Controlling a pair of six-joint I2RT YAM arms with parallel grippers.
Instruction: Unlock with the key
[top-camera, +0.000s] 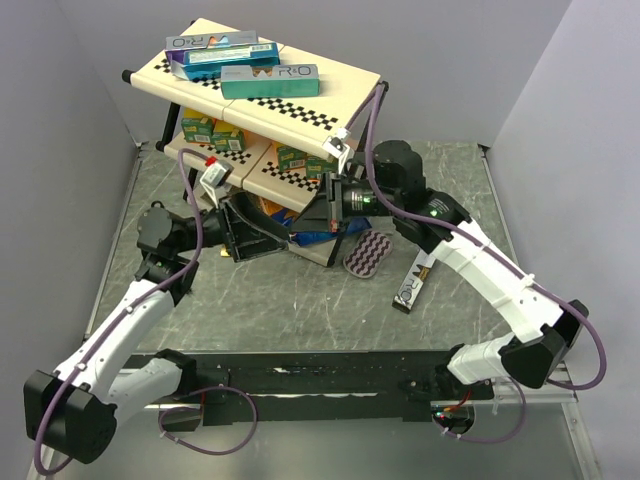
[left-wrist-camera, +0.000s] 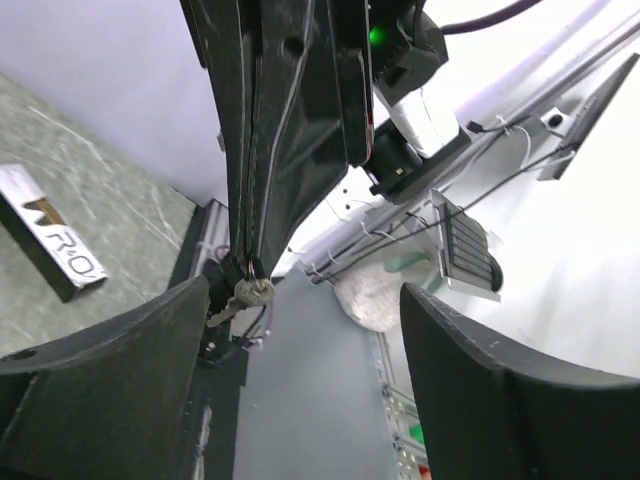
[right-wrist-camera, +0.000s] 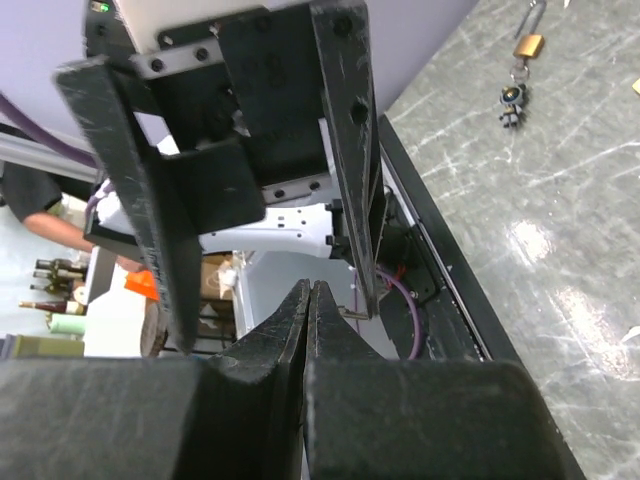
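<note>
My right gripper (top-camera: 312, 210) (right-wrist-camera: 308, 288) is shut on a small metal key (left-wrist-camera: 240, 297), held in the air above the middle of the table. In the right wrist view only the key's blade (right-wrist-camera: 353, 312) sticks out beside my right finger. My left gripper (top-camera: 285, 228) (left-wrist-camera: 302, 300) is open and faces the right one, with its two fingers (right-wrist-camera: 345, 150) on either side of the right gripper's tip. The key hangs close to one left finger without touching it. A brass padlock (right-wrist-camera: 527, 45) with a small figure charm (right-wrist-camera: 510, 105) lies far off on the table. It does not show in the top view.
A tilted checkered shelf rack (top-camera: 300, 100) with several boxes stands just behind both grippers. A silver box marked R.O (top-camera: 412, 285) (left-wrist-camera: 55, 250) and a purple-patterned pad (top-camera: 367, 252) lie on the table right of centre. A black rail (top-camera: 320, 375) runs along the near edge.
</note>
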